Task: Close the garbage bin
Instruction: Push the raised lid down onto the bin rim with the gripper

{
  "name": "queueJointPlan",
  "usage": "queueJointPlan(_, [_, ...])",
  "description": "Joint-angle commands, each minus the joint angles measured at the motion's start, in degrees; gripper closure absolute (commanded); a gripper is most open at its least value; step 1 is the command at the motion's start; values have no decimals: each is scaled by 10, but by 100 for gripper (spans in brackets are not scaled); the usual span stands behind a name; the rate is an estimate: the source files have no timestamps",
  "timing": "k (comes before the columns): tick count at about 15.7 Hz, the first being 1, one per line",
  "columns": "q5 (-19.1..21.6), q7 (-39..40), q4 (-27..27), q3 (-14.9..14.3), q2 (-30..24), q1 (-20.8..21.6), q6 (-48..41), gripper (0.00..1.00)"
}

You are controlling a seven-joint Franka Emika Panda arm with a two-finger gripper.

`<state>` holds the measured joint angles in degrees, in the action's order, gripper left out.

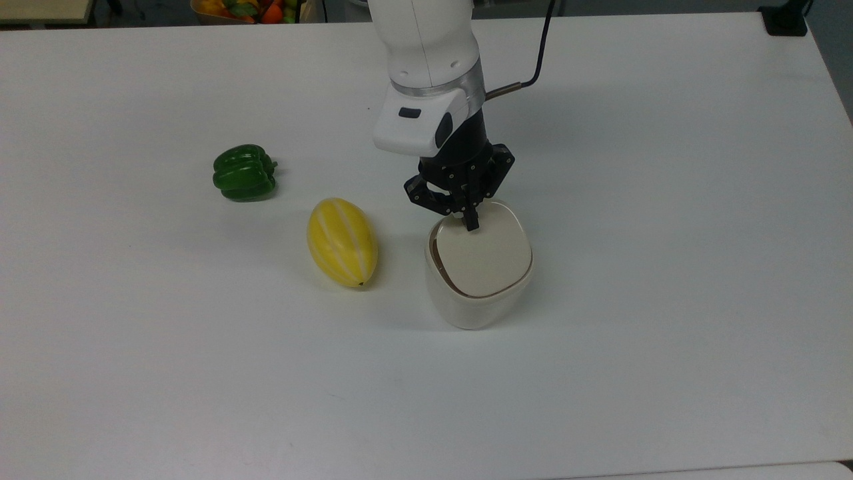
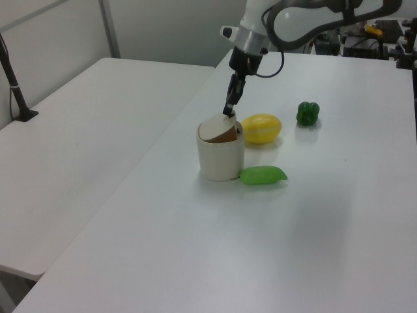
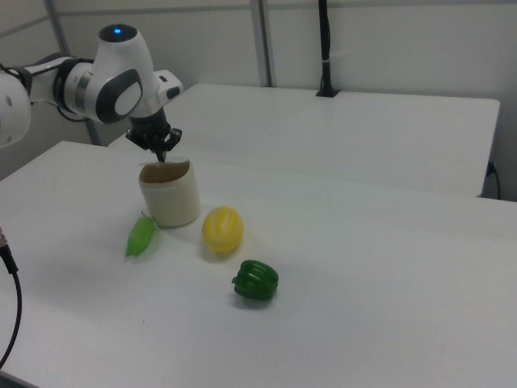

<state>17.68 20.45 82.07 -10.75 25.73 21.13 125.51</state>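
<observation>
On the table (image 1: 666,200), hand (image 1: 472,225) pinching garbage bin (image 1: 478,303) lid (image 1: 485,259), left view revealing green pod (image 2: 263,175).

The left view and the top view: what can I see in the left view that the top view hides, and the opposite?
In the left view alone: a long green vegetable lies against the base of the garbage bin, and the lid is clearly tilted, not yet flat. In the top view alone: a box of mixed produce beyond the table's far edge. In both: the gripper shut on the lid's edge, the yellow melon, the green pepper and the white table.
</observation>
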Motion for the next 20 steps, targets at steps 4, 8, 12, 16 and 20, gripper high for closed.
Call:
queueJointPlan(4, [-13,-9,16,-2,10,6,-11,99])
queueJointPlan(8, [-22,-9,15,-2,23,7,-8,99])
queueJointPlan(12, [-23,-9,15,-2,38,8,-6,99])
queueJointPlan(16, [-23,-13,10,-2,34,9,-8,99])
queueJointPlan(20, [-23,-46,11,-3,-12,-1,-17,97])
